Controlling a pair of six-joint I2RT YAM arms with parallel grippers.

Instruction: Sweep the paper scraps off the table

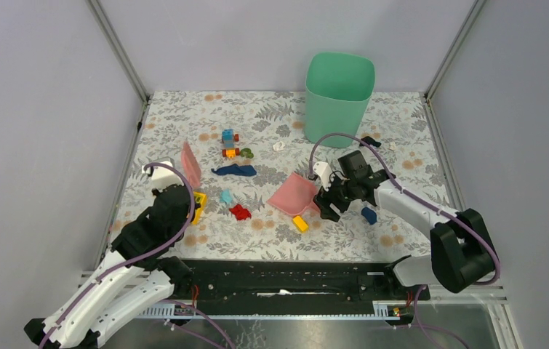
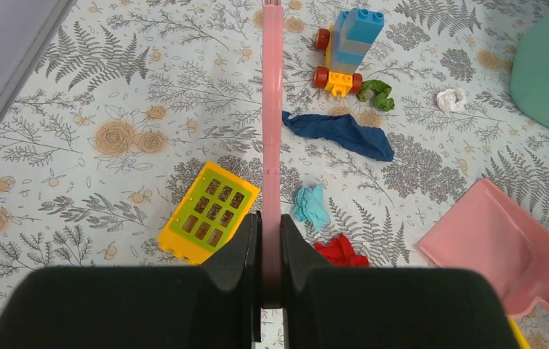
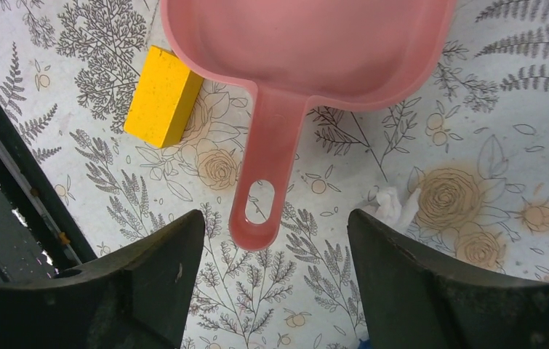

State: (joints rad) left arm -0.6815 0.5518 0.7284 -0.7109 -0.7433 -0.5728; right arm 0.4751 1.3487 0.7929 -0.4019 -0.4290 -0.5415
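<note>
Two paper scraps (image 2: 451, 99): we see one on the table (image 1: 271, 234) near the green bin (image 1: 338, 94), and another of the paper scraps (image 3: 391, 206) just beside the right finger.
Left gripper (image 2: 271, 225): closed tight on a thin pink blade (image 2: 272, 109).
Right gripper (image 3: 276, 222): we see the jaws wide apart on both sides of the pink dustpan (image 3: 307, 43) handle, holding nothing.

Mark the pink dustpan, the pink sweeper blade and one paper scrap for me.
pink dustpan (image 3: 307, 43), right wrist view, on its scoop floor.
pink sweeper blade (image 2: 272, 109), left wrist view, on its thin edge.
paper scrap (image 2: 451, 99), left wrist view, on its crumpled middle.
</note>
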